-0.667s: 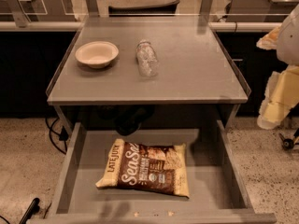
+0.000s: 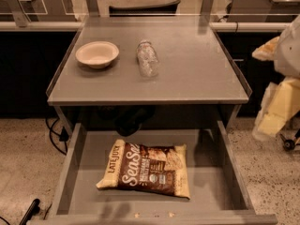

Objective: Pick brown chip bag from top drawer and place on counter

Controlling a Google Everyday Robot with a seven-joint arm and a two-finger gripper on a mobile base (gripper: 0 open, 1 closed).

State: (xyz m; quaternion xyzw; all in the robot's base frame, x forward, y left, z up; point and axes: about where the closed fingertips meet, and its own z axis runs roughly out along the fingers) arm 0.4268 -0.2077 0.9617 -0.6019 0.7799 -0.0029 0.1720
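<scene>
Brown chip bag [image 2: 147,168] lies flat in open top drawer [image 2: 208,187], below surface [image 2: 197,69] bearing bowl [image 2: 97,54] and clear bottle [image 2: 147,59]. Tool [image 2: 275,109] hangs at right edge, apart from drawer; open or closed, cannot tell.

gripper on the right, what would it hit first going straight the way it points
The gripper, right of the top drawer, seems aimed down-left; likely the drawer's right wall first, though depth is unclear.
</scene>
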